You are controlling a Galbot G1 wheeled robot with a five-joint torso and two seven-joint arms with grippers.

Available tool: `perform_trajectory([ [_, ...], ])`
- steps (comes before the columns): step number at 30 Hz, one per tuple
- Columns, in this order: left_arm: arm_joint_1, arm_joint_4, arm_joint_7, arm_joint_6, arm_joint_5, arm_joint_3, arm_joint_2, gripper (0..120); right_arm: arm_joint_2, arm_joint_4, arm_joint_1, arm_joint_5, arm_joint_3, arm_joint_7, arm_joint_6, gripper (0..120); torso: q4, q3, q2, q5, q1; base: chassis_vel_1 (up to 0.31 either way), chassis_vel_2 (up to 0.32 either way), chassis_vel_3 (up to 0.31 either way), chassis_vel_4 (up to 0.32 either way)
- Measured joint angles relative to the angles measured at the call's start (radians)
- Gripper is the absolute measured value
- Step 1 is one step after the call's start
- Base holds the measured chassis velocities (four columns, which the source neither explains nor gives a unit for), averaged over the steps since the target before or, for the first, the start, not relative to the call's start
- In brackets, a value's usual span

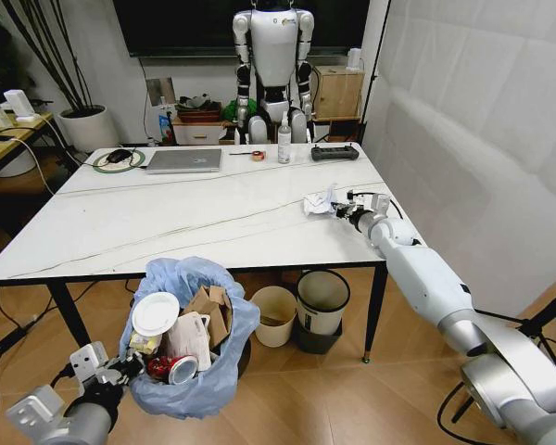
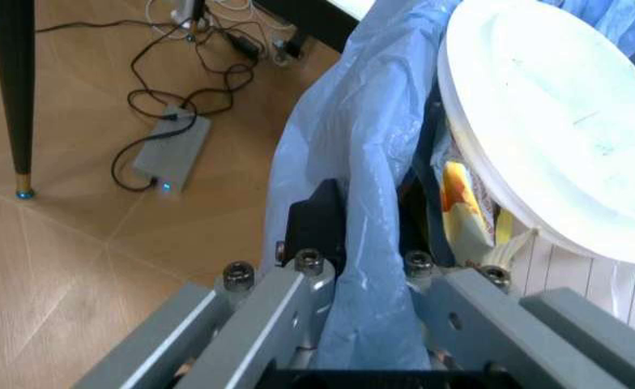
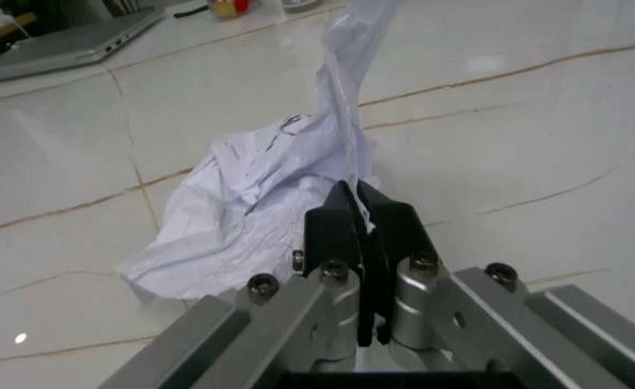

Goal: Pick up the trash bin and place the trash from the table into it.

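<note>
— Blue plastic first: where is the trash bin [image 1: 196, 371]?

— Below the near edge of the table [image 1: 213, 209], off the floor as far as the head view shows, at the left gripper [image 1: 120, 371]. Its crinkled light-blue bag bulges over the rim and hides the bin's own wall almost completely.

— How does that gripper stand?

— In the left wrist view the left gripper [image 2: 372, 263] is pinched on the bag-covered rim, one black pad outside the plastic; the inner pad is buried in the folds.

— What lies inside?

— A white paper plate [image 1: 155, 313] leaning at the top, torn brown cardboard [image 1: 211, 306] beside it, a crushed red can [image 1: 173, 369] lower down, and a yellow wrapper [image 2: 463, 203] under the plate. Deeper contents are covered.

— And on the table?

— A crumpled white tissue [image 1: 320, 201] near the right edge. The right gripper [image 1: 345, 210] is at it; in the right wrist view the right gripper [image 3: 363, 215] has its black pads pressed together on a raised strip of the tissue [image 3: 263, 203], whose top runs out of that picture.

— Farther out?

— A closed laptop [image 1: 184, 160], a mouse [image 1: 119, 155] on a round pad, a white bottle [image 1: 284, 142] and a black remote controller [image 1: 334, 152] along the far edge. Under the table stand a cream round bin [image 1: 274, 315] and a white bin with a black rim [image 1: 322, 301], partly cut off by the table edge. A humanoid robot [image 1: 274, 65] stands behind, its head out of view.
</note>
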Motion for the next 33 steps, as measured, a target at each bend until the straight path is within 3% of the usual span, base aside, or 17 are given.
perform_trajectory([
  [6, 0.0, 0.003, 0.0, 0.0, 0.0, 0.003, 0.006, 1, -0.046, 0.104, -0.026, 0.037, 0.002, 0.001, -0.012, 0, 0.0001, 0.0, 0.0, 0.0, 0.0, 0.0, 0.0, 0.0, 0.0],
  [13, -0.004, 0.009, -0.004, 0.0, -0.006, 0.002, 0.021, 1, -0.196, 0.451, -0.102, 0.203, -0.017, -0.014, -0.022, 0, -0.0007, 0.0, 0.0, -0.0001, 0.0, 0.0, 0.0, 0.0, 0.0],
  [18, -0.003, 0.009, -0.004, 0.0, -0.008, -0.003, 0.023, 1, -0.204, 0.582, -0.109, 0.29, -0.057, -0.039, -0.005, 0, 0.0, 0.0, 0.0, -0.0002, 0.0, 0.0, 0.0, 0.0, 0.0],
  [22, -0.003, 0.009, -0.006, 0.001, -0.014, -0.015, 0.024, 1, -0.204, 0.763, -0.104, 0.384, -0.144, -0.042, 0.009, 0, 0.0002, 0.0, 0.0, -0.0003, 0.0, 0.0, 0.0, 0.0, 0.0],
  [29, -0.005, 0.009, -0.006, 0.003, -0.015, -0.014, 0.015, 1, -0.192, 0.989, -0.093, 0.436, -0.311, -0.036, 0.01, 0, 0.0002, 0.0, 0.0, -0.0004, 0.0, 0.0, 0.0, 0.0, 0.0],
  [33, -0.006, 0.009, -0.006, 0.004, -0.014, -0.014, 0.015, 1, -0.19, 1.026, -0.099, 0.415, -0.385, -0.028, 0.014, 0, 0.0, 0.0, 0.0, -0.0004, 0.0, 0.0, 0.0, 0.0, 0.0],
])
